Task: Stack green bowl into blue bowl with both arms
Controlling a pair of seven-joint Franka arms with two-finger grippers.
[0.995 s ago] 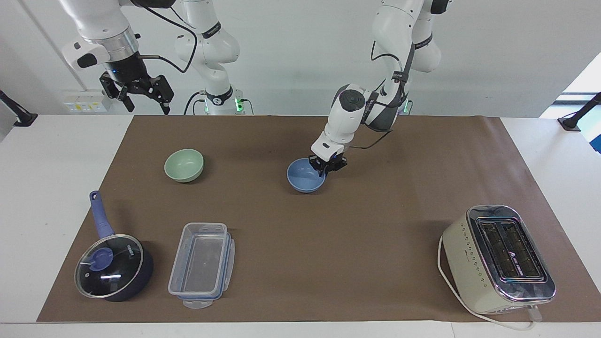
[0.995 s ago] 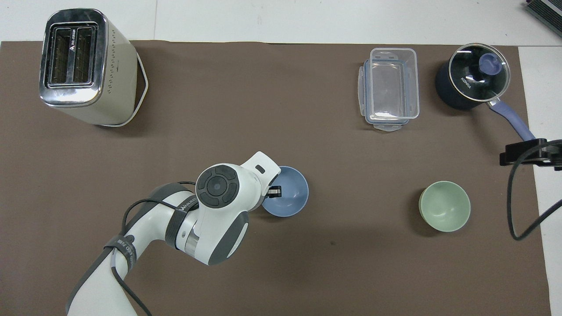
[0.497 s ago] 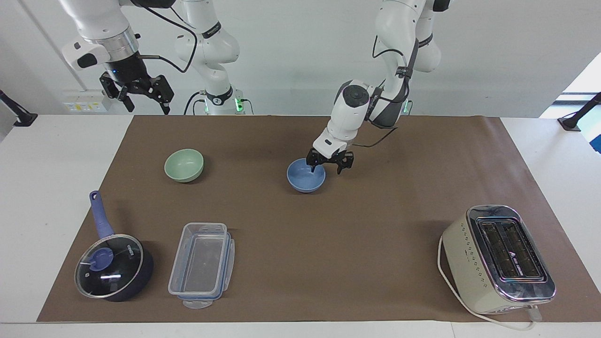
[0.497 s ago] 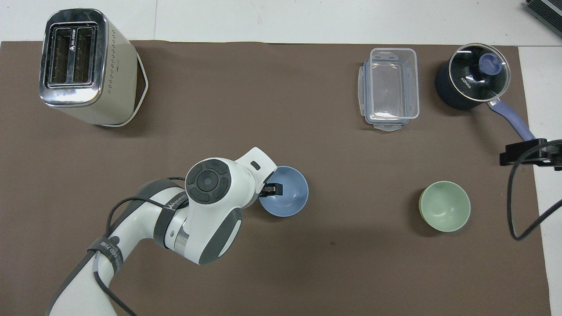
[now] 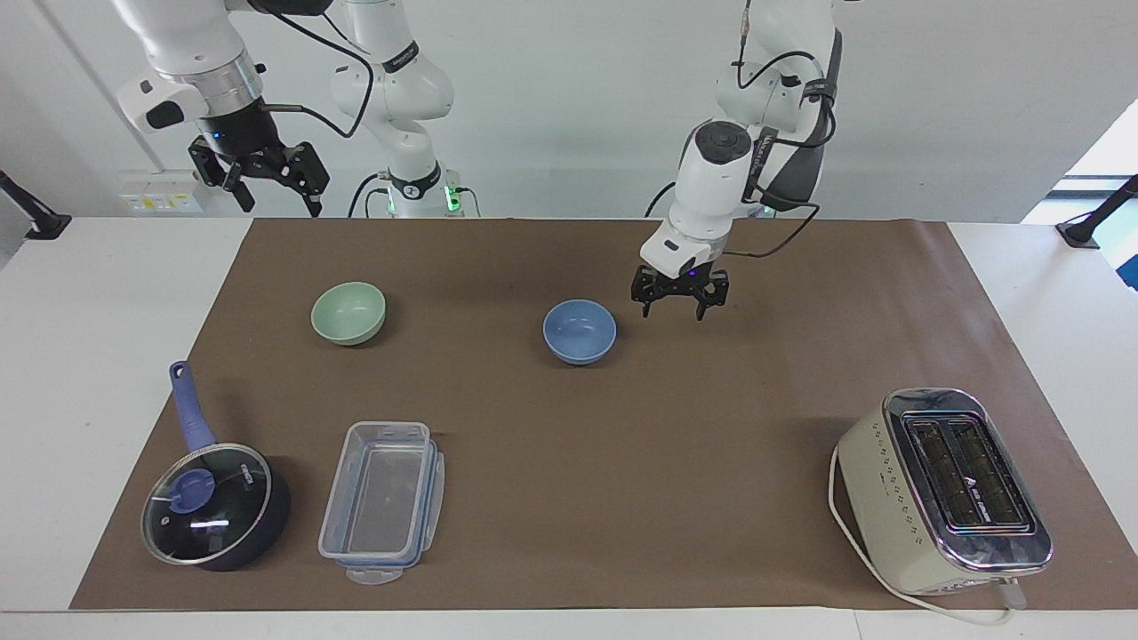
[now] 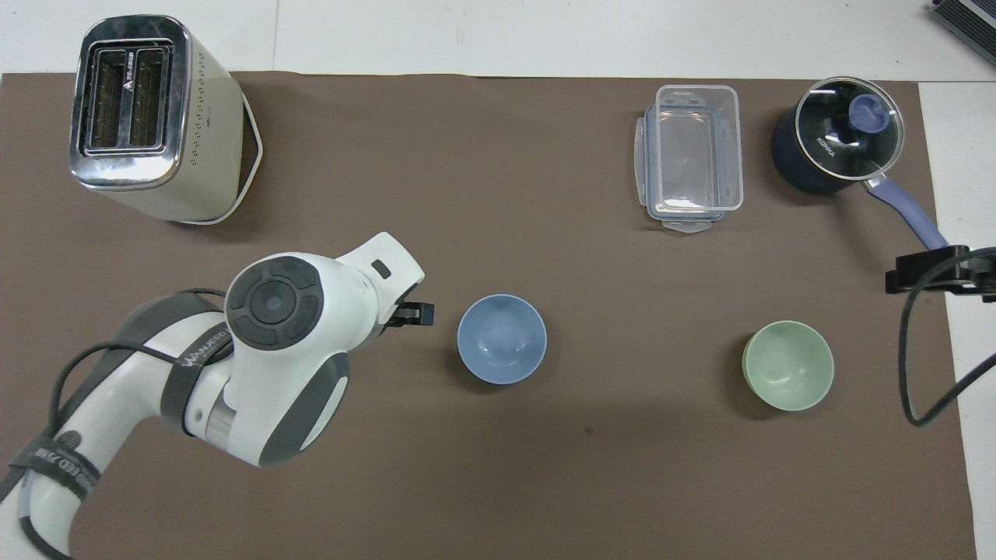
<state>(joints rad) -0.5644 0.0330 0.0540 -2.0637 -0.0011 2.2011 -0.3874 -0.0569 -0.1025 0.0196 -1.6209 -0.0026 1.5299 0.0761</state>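
The blue bowl stands upright and empty on the brown mat, about mid-table. The green bowl stands on the mat too, apart from it toward the right arm's end. My left gripper hangs open well above the mat beside the blue bowl, toward the left arm's end, touching nothing. In the overhead view its wrist hides most of it. My right gripper waits open and empty, raised over the table's edge at the right arm's end.
A cream toaster stands at the left arm's end, farther from the robots. A clear lidded container and a dark blue saucepan with a glass lid sit farther from the robots than the green bowl.
My left gripper opened, let go of the blue bowl's rim, rose and drew away toward the left arm's end. The blue bowl stays where it was. The right arm has not moved.
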